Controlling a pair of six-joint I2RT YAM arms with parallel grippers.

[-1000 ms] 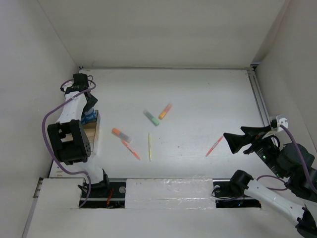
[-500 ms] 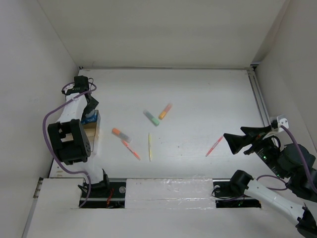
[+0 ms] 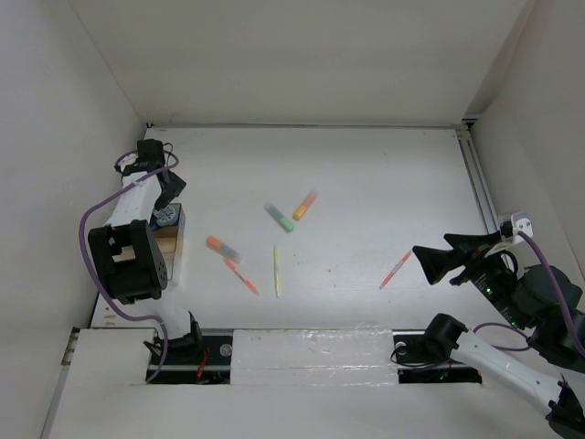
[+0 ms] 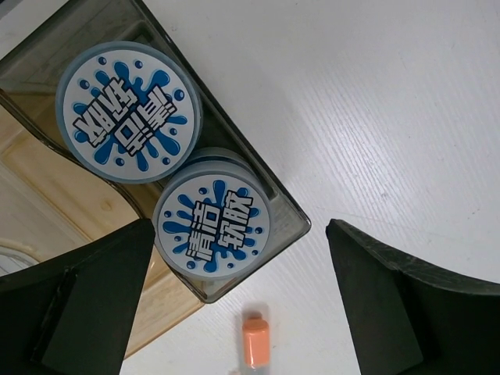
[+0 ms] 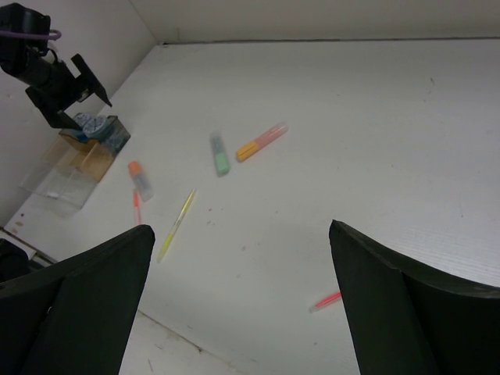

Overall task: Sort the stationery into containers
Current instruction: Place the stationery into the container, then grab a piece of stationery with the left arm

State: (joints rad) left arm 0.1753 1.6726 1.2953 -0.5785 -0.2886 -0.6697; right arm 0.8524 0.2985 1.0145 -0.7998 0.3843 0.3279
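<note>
Fingers (image 4: 86,305) gaped empty: left gripper (image 4: 244,306) hung above two round blue-and-white patterned cylinders (image 4: 212,223) sorted into the left-edge clear-walled tan tray (image 4: 47,180); right gripper (image 5: 242,305) high on the table's right side.

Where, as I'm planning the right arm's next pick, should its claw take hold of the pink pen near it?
At mid-shaft, from straight above. The pink pen lies flat on the table, thin and slanted, nothing touching it, so the open right claw should turn to close across its width, not along it.

A white table (image 3: 384,174), walled in by plain white panels (image 3: 302,55), has a metal rail (image 3: 477,183) along its right edge.
</note>
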